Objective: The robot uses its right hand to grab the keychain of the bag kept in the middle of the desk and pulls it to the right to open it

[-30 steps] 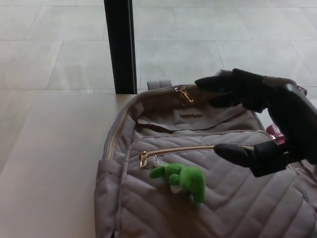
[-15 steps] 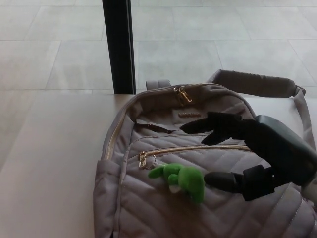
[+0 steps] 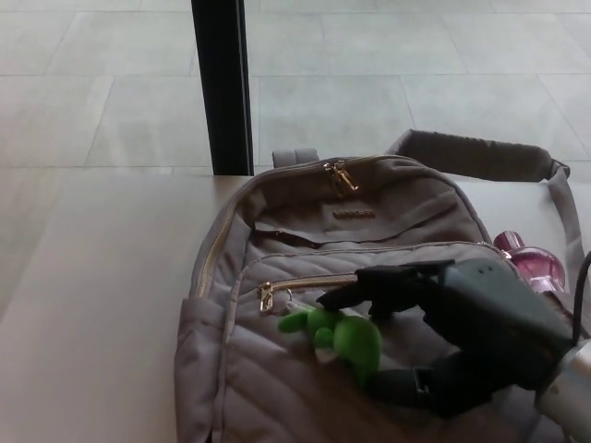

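A grey quilted backpack lies flat in the middle of the beige desk. A green plush keychain hangs from the gold pull at the left end of the front pocket's zip. My right hand comes in from the lower right and sits right over the keychain. Its upper fingers reach just above the plush and its thumb lies just below it. The fingers are spread around the toy, not closed on it. My left hand does not show.
A black post stands behind the desk's far edge, over a tiled floor. A pink translucent object lies by the bag's right side under the shoulder strap. Another gold zip pull sits at the bag's top.
My right hand has dropped from above the bag's top and moved left and nearer, ending around the green keychain. The bag and keychain have not moved.
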You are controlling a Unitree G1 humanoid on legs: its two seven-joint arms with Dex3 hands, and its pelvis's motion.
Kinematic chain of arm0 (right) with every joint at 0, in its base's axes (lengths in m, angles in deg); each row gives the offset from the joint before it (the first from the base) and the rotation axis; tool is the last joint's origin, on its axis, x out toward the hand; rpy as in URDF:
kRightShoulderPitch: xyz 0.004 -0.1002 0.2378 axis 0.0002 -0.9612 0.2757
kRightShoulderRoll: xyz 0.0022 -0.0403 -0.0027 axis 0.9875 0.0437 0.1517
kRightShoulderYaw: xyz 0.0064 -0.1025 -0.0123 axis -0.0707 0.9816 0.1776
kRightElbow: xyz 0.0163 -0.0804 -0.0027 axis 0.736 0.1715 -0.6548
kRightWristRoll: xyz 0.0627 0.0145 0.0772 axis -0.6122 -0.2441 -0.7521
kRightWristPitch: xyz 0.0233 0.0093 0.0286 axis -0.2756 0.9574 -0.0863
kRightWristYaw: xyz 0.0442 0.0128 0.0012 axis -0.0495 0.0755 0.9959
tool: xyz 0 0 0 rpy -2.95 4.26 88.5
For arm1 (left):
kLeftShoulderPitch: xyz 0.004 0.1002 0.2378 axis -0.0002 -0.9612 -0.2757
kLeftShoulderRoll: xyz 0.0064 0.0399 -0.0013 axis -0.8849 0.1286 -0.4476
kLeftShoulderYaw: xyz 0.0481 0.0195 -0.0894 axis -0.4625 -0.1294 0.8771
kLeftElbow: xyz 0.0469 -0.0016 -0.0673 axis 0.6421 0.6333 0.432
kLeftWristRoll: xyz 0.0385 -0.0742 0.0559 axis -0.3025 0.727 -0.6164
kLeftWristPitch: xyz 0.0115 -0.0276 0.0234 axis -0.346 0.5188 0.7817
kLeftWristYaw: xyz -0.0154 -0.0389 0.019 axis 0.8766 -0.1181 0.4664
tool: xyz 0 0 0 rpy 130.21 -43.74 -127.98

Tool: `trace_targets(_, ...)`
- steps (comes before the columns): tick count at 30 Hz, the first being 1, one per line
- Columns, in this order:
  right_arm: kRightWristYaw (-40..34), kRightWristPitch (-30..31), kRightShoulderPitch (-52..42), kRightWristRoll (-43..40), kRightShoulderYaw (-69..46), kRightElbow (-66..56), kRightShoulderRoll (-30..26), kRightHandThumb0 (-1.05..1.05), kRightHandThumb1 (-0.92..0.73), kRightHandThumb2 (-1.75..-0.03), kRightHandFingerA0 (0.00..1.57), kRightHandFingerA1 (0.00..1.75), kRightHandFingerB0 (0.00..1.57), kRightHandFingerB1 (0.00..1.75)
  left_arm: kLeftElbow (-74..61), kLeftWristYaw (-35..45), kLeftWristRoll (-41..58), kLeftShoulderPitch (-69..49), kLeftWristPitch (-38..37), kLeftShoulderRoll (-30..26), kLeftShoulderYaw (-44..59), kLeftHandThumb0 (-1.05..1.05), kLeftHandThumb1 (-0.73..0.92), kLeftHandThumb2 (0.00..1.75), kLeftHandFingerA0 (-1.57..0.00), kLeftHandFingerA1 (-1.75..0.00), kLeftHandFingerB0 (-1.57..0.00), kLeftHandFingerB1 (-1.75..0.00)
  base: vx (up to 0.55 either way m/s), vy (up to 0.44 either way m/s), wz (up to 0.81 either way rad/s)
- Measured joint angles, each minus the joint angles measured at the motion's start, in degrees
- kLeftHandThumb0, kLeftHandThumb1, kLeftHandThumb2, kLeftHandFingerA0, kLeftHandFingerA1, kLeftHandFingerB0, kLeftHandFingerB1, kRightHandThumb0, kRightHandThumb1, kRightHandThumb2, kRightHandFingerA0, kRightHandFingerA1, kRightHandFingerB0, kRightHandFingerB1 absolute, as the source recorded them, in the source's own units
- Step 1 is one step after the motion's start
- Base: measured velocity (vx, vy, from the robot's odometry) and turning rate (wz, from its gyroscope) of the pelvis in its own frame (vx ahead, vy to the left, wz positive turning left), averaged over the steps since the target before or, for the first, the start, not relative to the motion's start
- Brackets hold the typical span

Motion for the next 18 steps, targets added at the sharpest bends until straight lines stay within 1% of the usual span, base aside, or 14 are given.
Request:
trace_targets(1,-0.3,-0.2,-0.5,0.8,-0.1,0.0,0.0,-0.83,-0.73,-0.62,0.65,0.77,0.54,0.42,0.0,0.0,0.0,0.0,0.0,0.0,-0.1,-0.58,0.62,0.59,-0.74,-0.71,-0.56,-0.41,0.00,0.000,0.00)
trace_targets(2,-0.7,-0.4,-0.9,1.8,-0.2,0.0,-0.1,-0.80,-0.56,-1.00,0.62,0.75,0.49,0.53,0.0,0.0,-0.1,0.0,0.0,0.0,-0.3,-0.60,0.62,0.59,-0.75,-0.67,-0.57,-0.41,0.00,0.000,0.00)
trace_targets(4,-1.2,-0.6,-1.4,3.2,-0.4,0.0,-0.1,-0.82,-0.58,-1.02,0.61,0.73,0.49,0.53,0.1,0.0,-0.2,0.0,0.0,0.0,-0.5,-0.59,0.62,0.59,-0.75,-0.64,-0.56,-0.40,0.00,0.000,0.00)
trace_targets(5,-1.5,-0.7,-1.7,4.0,-0.5,0.1,-0.1,-0.84,-0.75,-0.63,0.62,0.64,0.55,0.40,0.2,0.0,-0.2,0.0,-0.1,0.0,-0.6,-0.58,0.62,0.59,-0.72,-0.59,-0.56,-0.40,0.00,0.000,0.00)
trace_targets(7,-2.1,-0.8,-2.5,5.7,-1.0,0.4,-0.1,-0.84,-0.75,-0.63,0.65,0.63,0.57,0.40,0.4,0.0,-0.2,0.1,-0.1,0.0,-0.6,-0.59,0.62,0.59,-0.72,-0.57,-0.55,-0.40,0.00,0.000,0.00)
trace_targets(8,-2.4,-0.9,-2.8,6.3,-1.1,0.6,-0.1,-0.81,-0.73,-0.62,0.68,0.69,0.59,0.40,0.5,0.0,-0.2,0.1,-0.1,0.0,-0.6,-0.58,0.62,0.60,-0.72,-0.59,-0.57,-0.41,0.00,0.000,0.00)
trace_targets(11,-3.6,-1.0,-3.7,8.3,-1.7,1.3,0.3,-0.71,-0.69,-0.62,0.74,0.71,0.58,0.39,0.5,0.0,-0.2,0.1,-0.2,-0.1,-0.6,-0.58,0.63,0.59,-0.73,-0.63,-0.59,-0.42,0.00,0.000,0.00)
trace_targets(12,-4.1,-1.0,-4.2,9.0,-1.9,1.5,0.9,-0.66,-0.69,-0.61,0.86,0.85,0.56,0.40,0.5,0.0,-0.2,0.1,-0.2,-0.1,-0.6,-0.59,0.63,0.59,-0.74,-0.64,-0.60,-0.41,0.00,0.000,0.00)
trace_targets(13,-4.4,-0.9,-4.6,9.4,-2.1,1.5,1.6,-0.60,-0.69,-0.62,0.94,0.87,0.56,0.40,0.5,0.0,-0.2,0.1,-0.4,-0.1,-0.6,-0.59,0.63,0.59,-0.74,-0.64,-0.60,-0.41,0.00,0.000,0.00)
trace_targets(14,-4.7,-0.6,-5.0,9.9,-2.2,1.4,2.5,-0.60,-0.69,-0.62,0.94,0.87,0.56,0.40,0.6,0.0,-0.2,0.1,-0.5,-0.2,-0.6,-0.59,0.63,0.59,-0.74,-0.64,-0.60,-0.41,0.00,0.000,0.00)
trace_targets(15,-5.1,-0.3,-5.3,10.4,-2.3,1.3,3.3,-0.59,-0.71,-0.61,0.99,0.92,0.57,0.41,0.6,0.0,-0.2,0.1,-0.5,-0.2,-0.7,-0.59,0.63,0.59,-0.73,-0.62,-0.60,-0.41,0.00,0.000,0.00)
trace_targets(16,-5.5,0.0,-5.7,10.8,-2.4,1.3,4.3,-0.59,-0.71,-0.61,0.99,0.92,0.57,0.41,0.6,0.0,-0.2,0.1,-0.5,-0.2,-0.7,-0.59,0.63,0.59,-0.73,-0.62,-0.60,-0.41,0.00,0.000,0.00)
trace_targets(17,-5.9,0.3,-6.0,11.3,-2.6,1.3,5.1,-0.55,-0.73,-0.61,1.03,0.93,0.55,0.40,0.6,0.0,-0.2,0.1,-0.5,-0.2,-0.7,-0.59,0.63,0.59,-0.74,-0.63,-0.60,-0.41,0.00,0.000,0.00)
trace_targets(18,-6.1,0.6,-6.3,11.8,-2.6,1.2,6.1,-0.37,-0.70,-0.61,1.19,1.07,0.63,0.41,0.6,0.0,-0.2,0.1,-0.5,-0.2,-0.7,-0.62,0.65,0.60,-0.73,-0.65,-0.60,-0.41,0.00,0.000,0.00)
